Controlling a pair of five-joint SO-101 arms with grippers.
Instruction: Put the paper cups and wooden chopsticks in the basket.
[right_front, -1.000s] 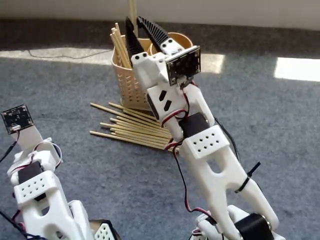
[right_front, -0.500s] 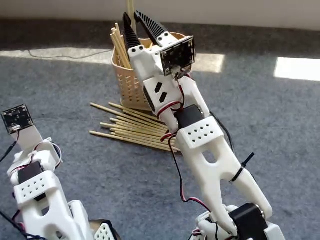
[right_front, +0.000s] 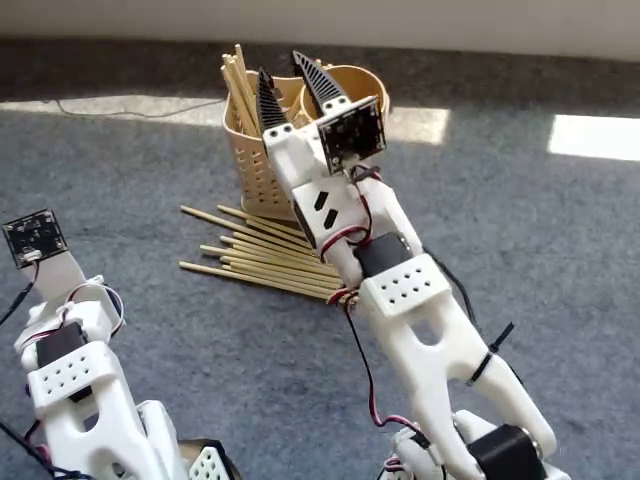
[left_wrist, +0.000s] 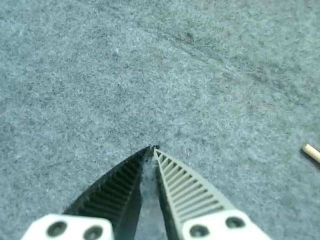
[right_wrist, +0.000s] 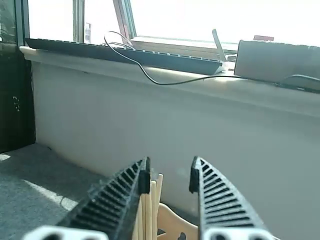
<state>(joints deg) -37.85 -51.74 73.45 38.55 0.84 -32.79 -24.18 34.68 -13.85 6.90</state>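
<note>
Chopstick-loading step; right gripper (right_front: 290, 78) hovering over basket (right_front: 255, 165), jaws parted, gripping nothing; left gripper (left_wrist: 154, 149) idling closed, empty; next likely needing a descent to loose chopsticks (right_front: 270, 262) beside basket.

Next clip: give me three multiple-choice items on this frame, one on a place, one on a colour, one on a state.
1. Where does the loose pile of chopsticks lie?
A. inside a cup
B. on the carpet beside the basket
C. across the left arm
2. What colour is the basket?
A. blue
B. black
C. cream
3. How is the right claw?
A. open above the basket
B. shut on a chopstick
C. shut on a cup
Key: 1 B, the sticks lie flat on the grey carpet; 2 C, its slotted wall is cream; 3 A, its jaws stand well apart.
</note>
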